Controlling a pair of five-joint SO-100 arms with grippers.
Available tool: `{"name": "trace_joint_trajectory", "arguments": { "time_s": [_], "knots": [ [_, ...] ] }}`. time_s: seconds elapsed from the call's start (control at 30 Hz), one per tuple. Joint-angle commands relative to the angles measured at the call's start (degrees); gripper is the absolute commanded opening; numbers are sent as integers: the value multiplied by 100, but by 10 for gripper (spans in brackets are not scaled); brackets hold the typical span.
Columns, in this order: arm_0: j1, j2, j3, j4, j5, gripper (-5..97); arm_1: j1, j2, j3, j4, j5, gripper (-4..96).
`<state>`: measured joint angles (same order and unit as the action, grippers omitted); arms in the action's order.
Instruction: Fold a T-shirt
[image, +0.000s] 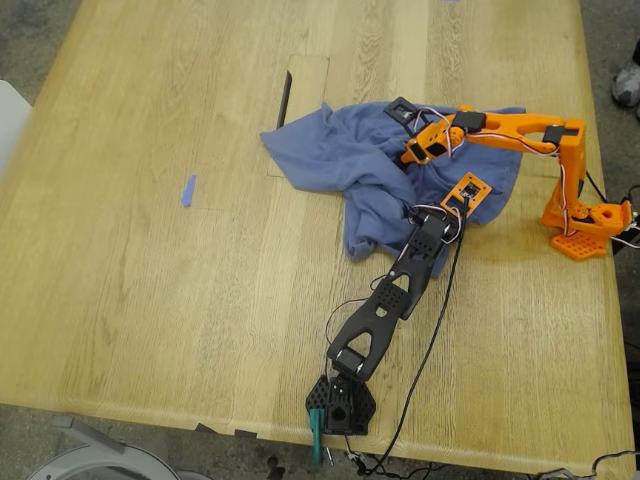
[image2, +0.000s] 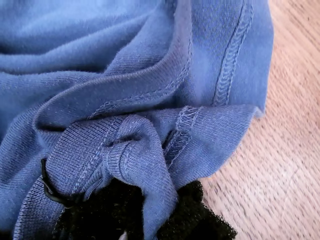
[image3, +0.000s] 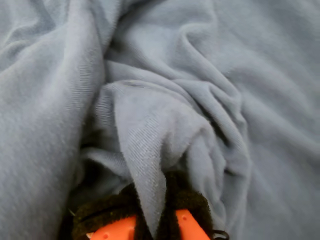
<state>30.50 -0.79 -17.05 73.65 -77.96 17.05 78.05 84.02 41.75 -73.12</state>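
Worktop (image: 150, 300): pale oak planks with visible grain, a rectangular inset panel with a dark slot near the far middle in the exterior view. T-shirt (image: 345, 160): slate-blue knit cotton, lying crumpled in a heap on the worktop toward the exterior view's right, between the two arms; ribbed band and double-stitched hems show; no print or writing readable. Black arm (image: 385, 300): rises from a base clamped at the near edge, cables trailing beside it. Orange arm (image: 520, 130): mounted at the exterior view's right, reaching over the cloth. My first claw (image2: 142, 227): black, fuzzy-padded, closed on a bunched fold of hem at the shirt's edge. My second claw (image3: 152, 222): orange with black padding, pinching a ridge of fabric. Blue tape strip (image: 188, 190): small, alone at the exterior view's left. A person's shoe (image: 627, 85) shows beyond the worktop.
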Motion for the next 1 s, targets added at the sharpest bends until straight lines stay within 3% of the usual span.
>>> {"name": "trace_joint_trajectory", "arguments": {
  "time_s": [0.0, 0.43, 0.97],
  "knots": [
    [-35, 290, -185, -132, -123, -1, 114, 624, 141, -62, -18, -1],
    [-633, 2496, -185, 905, -202, -1, 299, 2602, 1582, -70, -105, -1],
    [-896, 4887, -185, 1898, -167, -1, 158, 3560, 958, -343, -229, -1]
  ]
}}
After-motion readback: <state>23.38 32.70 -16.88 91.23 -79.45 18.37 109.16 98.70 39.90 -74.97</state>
